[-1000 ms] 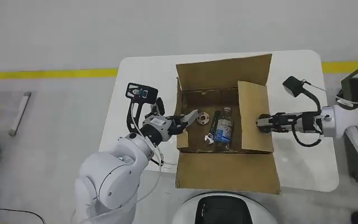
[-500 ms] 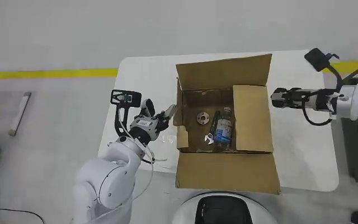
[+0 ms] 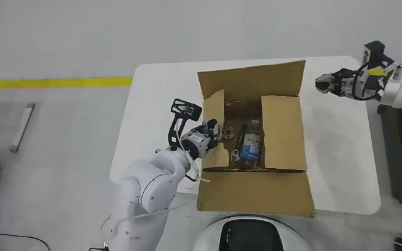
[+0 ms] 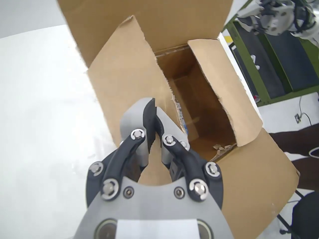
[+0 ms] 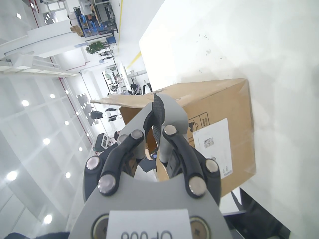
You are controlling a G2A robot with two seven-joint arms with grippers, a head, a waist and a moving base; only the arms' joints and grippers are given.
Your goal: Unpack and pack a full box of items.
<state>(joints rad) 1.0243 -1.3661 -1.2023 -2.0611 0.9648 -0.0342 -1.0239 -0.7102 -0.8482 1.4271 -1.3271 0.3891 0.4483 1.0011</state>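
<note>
Cardboard, brown and open at the top: the box (image 3: 254, 191) sits mid-bench (image 3: 157, 113), flaps loose. From above the contents are plain: a bottle (image 3: 251, 141) lies on the box floor, and a round metal disc (image 3: 229, 132) sits just beside it, toward the left wall. The left wrist view gives the flaps from the side. The left flap (image 4: 124, 70) stands tilted in over the opening, the right flap (image 4: 224, 85) leans in opposite, and the far flap (image 4: 149, 8) is upright behind, with a dark well between them. The right wrist view brings an outer wall of the box, a white label (image 5: 214, 145) stuck on it.

Now positions. The left end effector (image 4: 152, 105) is clenched, fingers pinched together with nothing between them. Its tips are right up at the outer face of that left flap, but I can't tell whether they touch. The box opening lies just beyond, straight ahead of it. The right end effector (image 5: 157, 101), clenched and empty too, hangs over the bench's far right corner, well apart from the box.
</note>
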